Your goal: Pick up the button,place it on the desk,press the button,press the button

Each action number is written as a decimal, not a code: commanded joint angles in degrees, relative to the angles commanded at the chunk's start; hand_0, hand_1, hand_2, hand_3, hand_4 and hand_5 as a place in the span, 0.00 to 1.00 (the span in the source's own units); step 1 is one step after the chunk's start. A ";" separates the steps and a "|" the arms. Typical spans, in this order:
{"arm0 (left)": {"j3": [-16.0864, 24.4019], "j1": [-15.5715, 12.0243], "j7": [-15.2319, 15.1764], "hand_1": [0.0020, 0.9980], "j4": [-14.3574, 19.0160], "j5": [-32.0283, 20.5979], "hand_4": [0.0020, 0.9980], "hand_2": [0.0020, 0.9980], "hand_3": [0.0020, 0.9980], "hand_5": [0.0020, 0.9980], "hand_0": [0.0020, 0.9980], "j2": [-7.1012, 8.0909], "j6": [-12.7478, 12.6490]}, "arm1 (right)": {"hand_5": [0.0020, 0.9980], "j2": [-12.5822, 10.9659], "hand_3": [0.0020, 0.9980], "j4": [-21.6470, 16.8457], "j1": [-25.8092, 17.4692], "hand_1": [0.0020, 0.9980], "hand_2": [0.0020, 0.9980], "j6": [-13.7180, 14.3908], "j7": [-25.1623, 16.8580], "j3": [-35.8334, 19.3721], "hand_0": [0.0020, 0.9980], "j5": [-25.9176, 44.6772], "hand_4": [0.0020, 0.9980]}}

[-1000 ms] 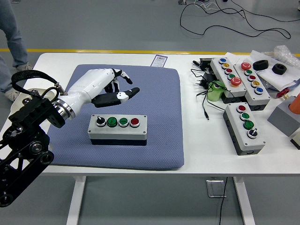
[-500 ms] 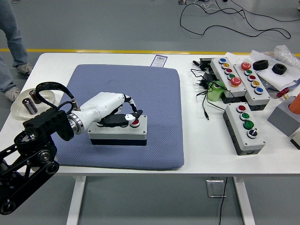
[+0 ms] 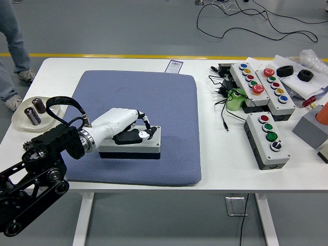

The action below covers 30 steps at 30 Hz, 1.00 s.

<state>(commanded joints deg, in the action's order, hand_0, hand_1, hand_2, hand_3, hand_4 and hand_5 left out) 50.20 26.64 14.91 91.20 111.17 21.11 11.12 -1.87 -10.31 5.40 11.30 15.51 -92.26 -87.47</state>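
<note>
**While the robot hand presses, the box sits steady**

With the grey button box (image 3: 129, 148) lying flat on the blue mat (image 3: 154, 102) on the white surface (image 3: 225, 164), your left robot hand (image 3: 125, 134) lies over its top holding nothing, fingers (image 3: 148, 134) curled down onto the buttons, so the mat likely stops sliding.

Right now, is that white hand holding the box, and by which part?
It holds nothing. The left hand lies on top of the button box, fingers curled onto its buttons as if pressing, not wrapped around the box.
</note>
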 joint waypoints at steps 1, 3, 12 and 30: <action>-0.11 0.04 0.03 0.00 -0.19 0.00 0.60 0.00 0.63 1.00 0.00 -0.06 -0.07 | 0.33 0.00 0.61 0.00 -0.01 0.65 0.71 0.00 0.01 -0.01 0.66 -0.02 0.47; -0.40 0.15 0.02 0.00 -0.75 -0.05 0.60 0.00 0.63 1.00 0.00 -0.19 -0.21 | 0.33 0.02 0.61 0.00 -0.02 0.65 0.71 0.00 0.04 -0.04 0.66 -0.10 0.47; -1.08 0.10 0.77 0.00 -1.90 0.24 0.60 0.00 0.63 1.00 0.00 -0.25 1.00 | 0.33 0.02 0.61 0.00 -0.04 0.65 0.71 -0.01 0.02 0.13 0.66 0.05 0.47; -0.05 0.00 1.46 0.00 -1.43 2.06 0.60 0.00 0.63 1.00 0.00 -0.07 2.66 | 0.33 0.01 0.61 0.00 0.05 0.65 0.71 -0.05 -0.06 0.16 0.66 0.21 0.47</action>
<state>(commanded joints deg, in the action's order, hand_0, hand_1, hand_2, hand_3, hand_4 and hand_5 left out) 50.15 26.64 16.37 89.76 113.23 21.04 13.78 -1.86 -10.31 5.45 11.26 15.46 -92.11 -87.27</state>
